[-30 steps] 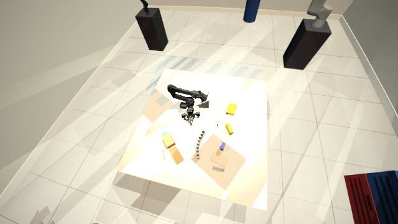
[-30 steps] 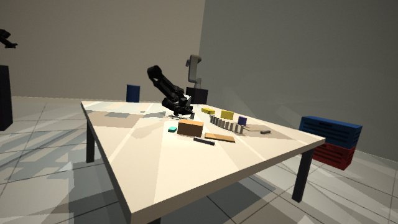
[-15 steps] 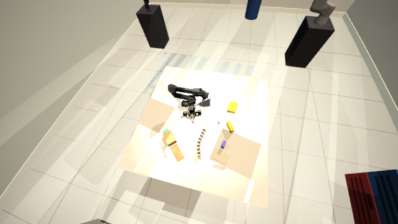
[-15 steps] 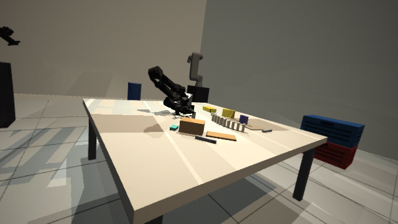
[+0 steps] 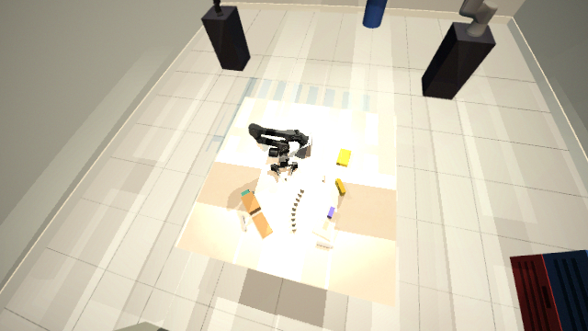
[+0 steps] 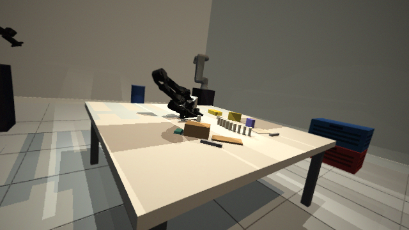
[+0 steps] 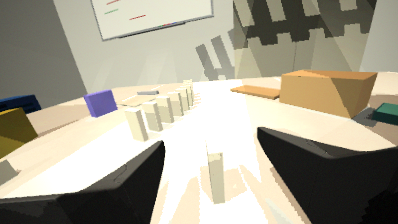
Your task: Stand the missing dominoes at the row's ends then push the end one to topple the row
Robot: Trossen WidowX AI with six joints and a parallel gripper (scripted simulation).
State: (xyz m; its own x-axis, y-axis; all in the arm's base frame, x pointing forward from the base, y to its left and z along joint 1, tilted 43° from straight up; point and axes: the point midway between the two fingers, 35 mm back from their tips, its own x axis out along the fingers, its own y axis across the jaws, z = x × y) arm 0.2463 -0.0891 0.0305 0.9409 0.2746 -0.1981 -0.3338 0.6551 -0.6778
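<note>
A curved row of several pale dominoes (image 5: 294, 214) (image 6: 234, 128) (image 7: 136, 124) stands upright on the table. My gripper (image 5: 285, 173) (image 7: 210, 138) is open, low over the table, short of the near end of the row. One pale domino (image 6: 199, 118) (image 7: 216, 177) stands upright in the gap between the open fingers, with space on both sides in the wrist view. It is apart from the row, off to one side of its near end. A small pale block (image 5: 323, 178) (image 7: 6, 172) lies on the other side of the row; whether it is a domino I cannot tell.
An orange box (image 5: 251, 202) (image 6: 197, 130) (image 7: 325, 95), a flat orange piece (image 5: 262, 225) (image 6: 227, 140) and a teal block (image 6: 178, 131) (image 7: 387, 113) lie on one side of the row. Two yellow blocks (image 5: 344, 157) (image 5: 340, 187) and a purple block (image 5: 331, 212) (image 6: 250, 122) (image 7: 101, 103) are on the other.
</note>
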